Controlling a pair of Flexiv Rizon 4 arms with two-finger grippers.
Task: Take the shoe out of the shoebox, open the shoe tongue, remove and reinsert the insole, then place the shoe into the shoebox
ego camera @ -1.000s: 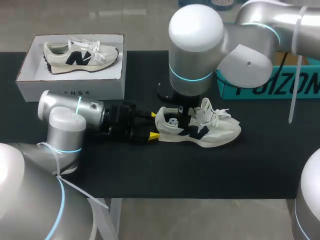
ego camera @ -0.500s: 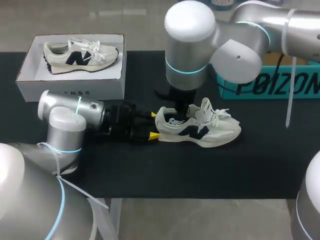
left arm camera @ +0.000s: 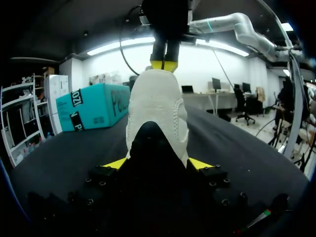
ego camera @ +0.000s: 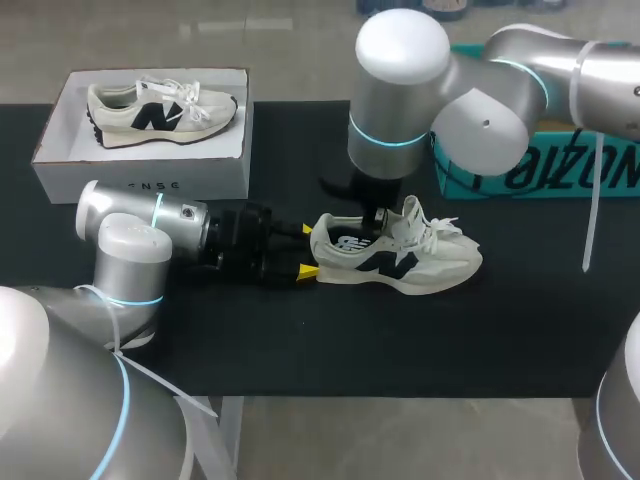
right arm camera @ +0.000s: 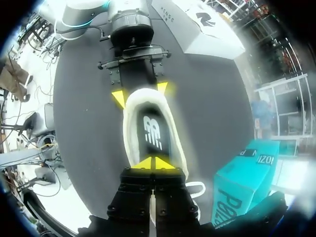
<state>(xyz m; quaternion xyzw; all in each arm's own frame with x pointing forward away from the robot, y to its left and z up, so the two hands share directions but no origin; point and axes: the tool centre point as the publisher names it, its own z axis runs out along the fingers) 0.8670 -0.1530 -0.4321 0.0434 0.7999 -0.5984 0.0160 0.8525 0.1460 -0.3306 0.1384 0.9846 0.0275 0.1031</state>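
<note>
A cream shoe (ego camera: 420, 262) with a dark logo lies on its sole on the black table, toe pointing right. My left gripper (ego camera: 307, 251) is shut on its heel (left arm camera: 157, 106), one yellow tip on each side. My right gripper (ego camera: 375, 222) comes straight down into the shoe's opening, just behind the raised tongue. In the right wrist view its yellow tips (right arm camera: 155, 163) are pressed together at the tongue end of the dark insole (right arm camera: 153, 133), which lies flat inside. Whether they pinch the insole's edge does not show. The left wrist view shows those shut tips (left arm camera: 164, 65) above the heel.
The white shoebox (ego camera: 140, 182) stands at the back left with a second shoe (ego camera: 160, 112) lying in it. A teal box (ego camera: 560, 165) sits at the back right, behind my right arm. Bare black table lies in front of the shoe.
My right gripper's fingers went from open to shut inside the shoe's opening, and the right arm shifted slightly to the right. The left arm and the shoe stayed still.
</note>
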